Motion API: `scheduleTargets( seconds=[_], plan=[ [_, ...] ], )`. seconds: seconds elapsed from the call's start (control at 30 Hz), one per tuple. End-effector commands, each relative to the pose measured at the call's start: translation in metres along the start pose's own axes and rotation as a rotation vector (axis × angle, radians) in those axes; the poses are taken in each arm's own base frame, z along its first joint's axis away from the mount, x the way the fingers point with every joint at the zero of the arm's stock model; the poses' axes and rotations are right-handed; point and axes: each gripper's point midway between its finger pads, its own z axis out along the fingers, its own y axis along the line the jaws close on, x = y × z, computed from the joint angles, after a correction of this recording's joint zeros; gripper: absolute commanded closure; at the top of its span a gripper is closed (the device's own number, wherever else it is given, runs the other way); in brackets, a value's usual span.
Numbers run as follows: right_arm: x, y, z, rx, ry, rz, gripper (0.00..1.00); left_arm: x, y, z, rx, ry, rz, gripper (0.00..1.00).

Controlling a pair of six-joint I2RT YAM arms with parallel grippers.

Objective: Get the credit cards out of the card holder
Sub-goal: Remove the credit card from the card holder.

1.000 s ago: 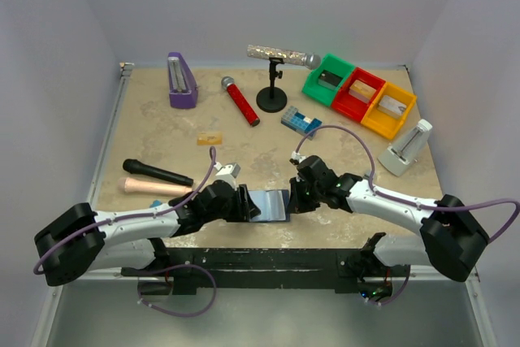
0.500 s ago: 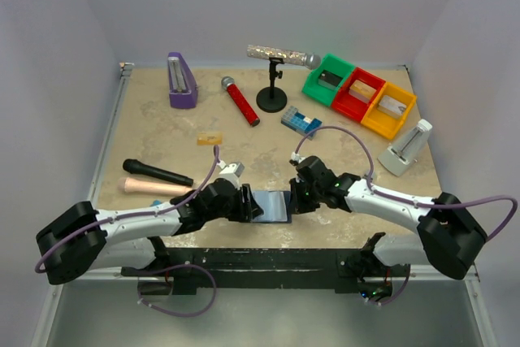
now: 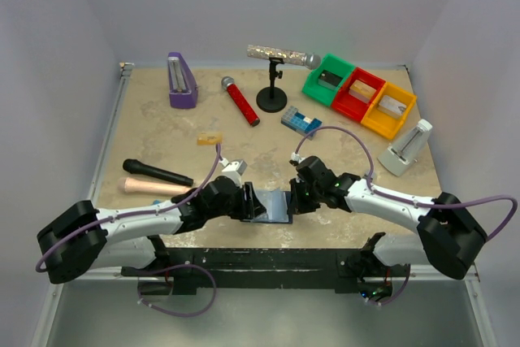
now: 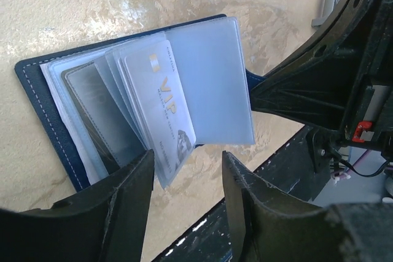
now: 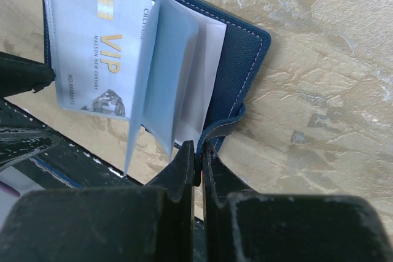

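Observation:
The dark-blue card holder (image 3: 276,206) lies open near the table's front edge between both arms. Its clear sleeves fan upward (image 4: 209,78), and one holds a silver-grey credit card printed VIP (image 4: 161,105) (image 5: 101,59). My left gripper (image 3: 248,201) (image 4: 187,161) is open, its fingers on either side of the lower corner of the VIP sleeve without pinching it. My right gripper (image 3: 296,199) (image 5: 198,148) is shut on the holder's dark closure tab (image 5: 224,128). A gold card (image 3: 210,139) lies loose on the table further back.
A black microphone (image 3: 158,173) and a peach handle (image 3: 154,188) lie beside my left arm. Further back are a purple metronome (image 3: 181,80), red microphone (image 3: 241,101), microphone stand (image 3: 272,97), blue-and-white brick (image 3: 301,122), coloured bins (image 3: 360,95) and a white holder (image 3: 406,148).
My left gripper has edged right toward the card holder, and the clear sleeves are still fanned upward. The right gripper has kept its hold on the tab.

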Motion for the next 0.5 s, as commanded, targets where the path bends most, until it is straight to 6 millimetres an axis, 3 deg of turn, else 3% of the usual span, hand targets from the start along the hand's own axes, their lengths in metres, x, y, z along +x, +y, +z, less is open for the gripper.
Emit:
scheduleTargets(
  seconds=[0.0,0.47],
  plan=[
    [-0.008,0.010,-0.005,-0.033,-0.023,-0.015,1.00,-0.013,-0.005,-0.006,0.009,-0.061,-0.003,0.48],
    [-0.006,-0.004,-0.008,0.038,-0.027,-0.017,1.00,-0.013,0.048,-0.021,-0.235,-0.101,-0.022,0.49]
  ],
)
